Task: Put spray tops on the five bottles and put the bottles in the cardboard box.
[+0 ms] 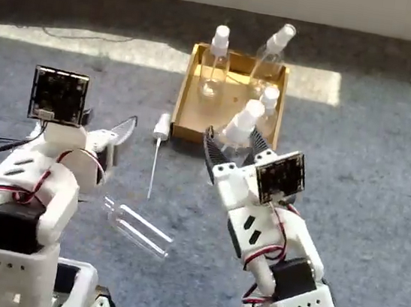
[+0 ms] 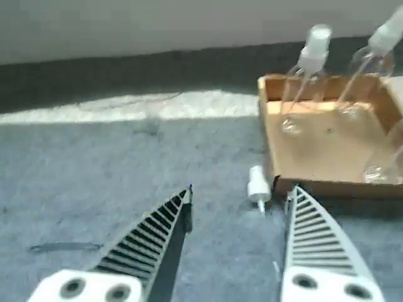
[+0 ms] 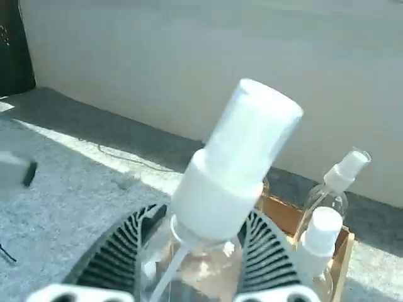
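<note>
1. Nearest the lens, the right gripper [image 3: 203, 212] is clamped on a capped bottle [image 3: 230, 157]. Its fingers sit on the clear body just under the white collar. The bottle is tilted and hangs at the near rim of the box [image 1: 182, 97]. Whether its base is inside the box cannot be told.
2. The left gripper [image 2: 242, 190] hangs low over the carpet [image 1: 87, 77] with its fingers part open, holding nothing. The loose top [image 2: 256, 182] lies just beyond its tips, just beside a near corner of the box.
3. Three more capped bottles [image 1: 217, 56] stand in the box.
4. The bare bottle [image 1: 139, 228] lies on its side on the carpet between the two arms, well apart from the box.
5. Handling, bottles: they look like thin-walled clear plastic. Expect them to be light and smooth, and likely to flex or slip under a hard squeeze. Grip on the body below the collar. The bare bottle may roll when touched.
6. Handling, loose top: it is probably very light, and its thin tube will probably bend. Take it by the white head, not the tube.
7. Hard to make out:
   - The fingers hide the held bottle's lower body.
   - Whether its top is fully seated cannot be told.
   - The bare bottle's outline blends into the carpet.
   - The held bottle covers part of the nearest bottle in the box.
</note>
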